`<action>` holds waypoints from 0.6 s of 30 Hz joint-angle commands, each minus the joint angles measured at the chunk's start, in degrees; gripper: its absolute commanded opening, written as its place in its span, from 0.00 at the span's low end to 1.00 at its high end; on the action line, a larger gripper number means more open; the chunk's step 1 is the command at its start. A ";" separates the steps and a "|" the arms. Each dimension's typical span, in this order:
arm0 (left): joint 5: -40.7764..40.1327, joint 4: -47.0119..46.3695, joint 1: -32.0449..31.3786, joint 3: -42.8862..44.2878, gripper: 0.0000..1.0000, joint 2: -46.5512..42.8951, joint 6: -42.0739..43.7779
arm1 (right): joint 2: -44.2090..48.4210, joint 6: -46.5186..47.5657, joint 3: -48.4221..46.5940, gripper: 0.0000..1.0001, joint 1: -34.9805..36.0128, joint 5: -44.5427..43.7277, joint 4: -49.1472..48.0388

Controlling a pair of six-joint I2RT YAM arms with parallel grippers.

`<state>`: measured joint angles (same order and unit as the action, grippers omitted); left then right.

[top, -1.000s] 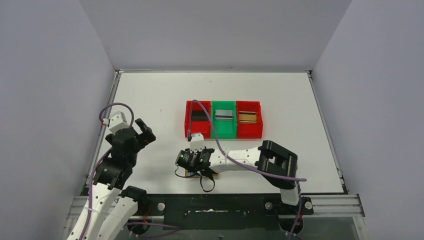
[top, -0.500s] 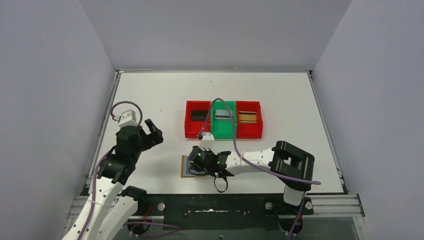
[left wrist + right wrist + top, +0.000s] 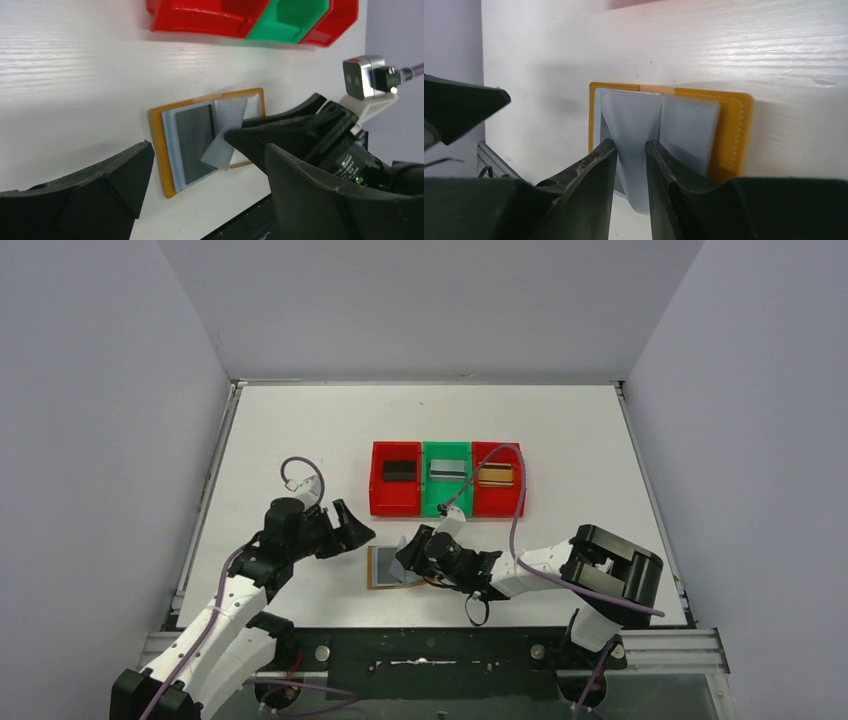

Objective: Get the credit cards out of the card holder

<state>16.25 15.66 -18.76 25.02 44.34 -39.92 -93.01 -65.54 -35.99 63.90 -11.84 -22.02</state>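
Note:
The tan-mustard card holder (image 3: 376,574) lies open on the table near the front edge, its pale blue-grey pockets facing up. My right gripper (image 3: 405,564) reaches it from the right and is shut on a pale blue-grey inner flap (image 3: 634,130), lifting it off the holder (image 3: 730,131). A dark grey panel (image 3: 192,142) shows in the holder's left pocket. My left gripper (image 3: 352,532) is open and empty, just up and left of the holder, which sits between its fingers in the left wrist view (image 3: 157,145). A black card (image 3: 398,471), a silver-grey card (image 3: 447,469) and a gold-brown card (image 3: 495,474) lie in the bins.
Three joined bins stand behind the holder: a red bin (image 3: 378,498), a green bin (image 3: 447,504) and another red bin (image 3: 502,504). The table's front edge with its black rail (image 3: 430,640) is close below the holder. Grey walls enclose the table.
My left arm has swung right and down toward the holder. My right arm has drawn back to the right, uncovering the open holder and pulling the flap up.

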 commanded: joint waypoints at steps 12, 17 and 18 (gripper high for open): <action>4.12 -23.04 -13.00 -4.68 0.80 12.65 -3.35 | -1.64 -7.95 11.20 0.30 -3.54 2.86 -31.43; 3.82 -25.53 -14.28 -5.68 0.80 15.28 -3.50 | -1.68 -7.62 10.80 0.29 -3.65 3.10 -29.94; 4.09 -26.21 -14.43 -5.68 0.80 15.99 -3.67 | -1.47 -7.51 10.72 0.29 -3.66 2.77 -29.31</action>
<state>19.99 -3.36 -32.23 18.90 58.78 -43.29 -94.85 -72.90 -24.56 60.66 -8.14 -47.00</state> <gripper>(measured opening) 0.799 0.297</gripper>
